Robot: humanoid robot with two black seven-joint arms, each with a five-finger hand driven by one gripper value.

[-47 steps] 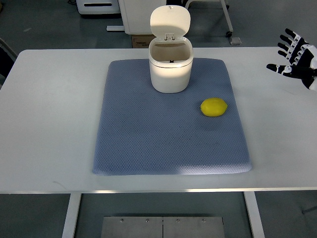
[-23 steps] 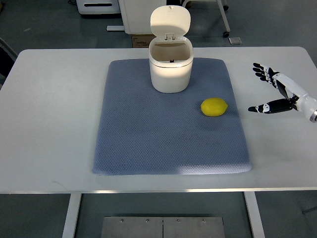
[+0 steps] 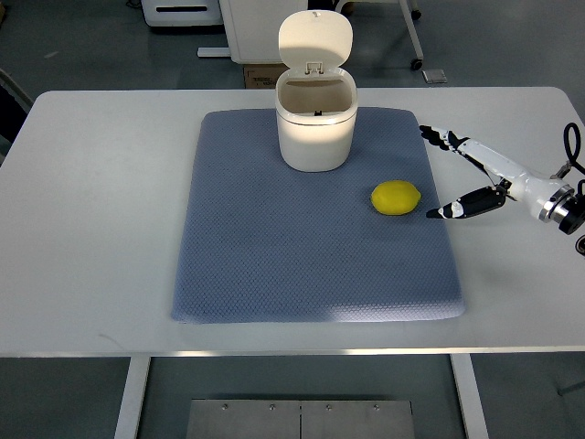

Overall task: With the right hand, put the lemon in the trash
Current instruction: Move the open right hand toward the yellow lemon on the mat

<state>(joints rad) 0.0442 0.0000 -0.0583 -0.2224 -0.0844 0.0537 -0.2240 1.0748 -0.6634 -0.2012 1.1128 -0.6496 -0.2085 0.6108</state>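
The right hand [image 3: 475, 178], fingers spread and seemingly empty, sits just right of the lemon [image 3: 395, 198]; it should straddle the fruit before clenching

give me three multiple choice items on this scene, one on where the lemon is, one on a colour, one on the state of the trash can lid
1. Where is the lemon?
A. inside the trash can
B. on the mat, between the trash can and the right hand
C. on the bare table

2. What colour is the mat?
A. blue-grey
B. red
C. green

3. The trash can lid is:
A. shut
B. flipped up open
C. lying on the table

Key: 1 B, the lemon lies on the mat, with the right hand just beside it. 2 A, the mat is blue-grey. 3 B, the lid stands up behind the open rim.
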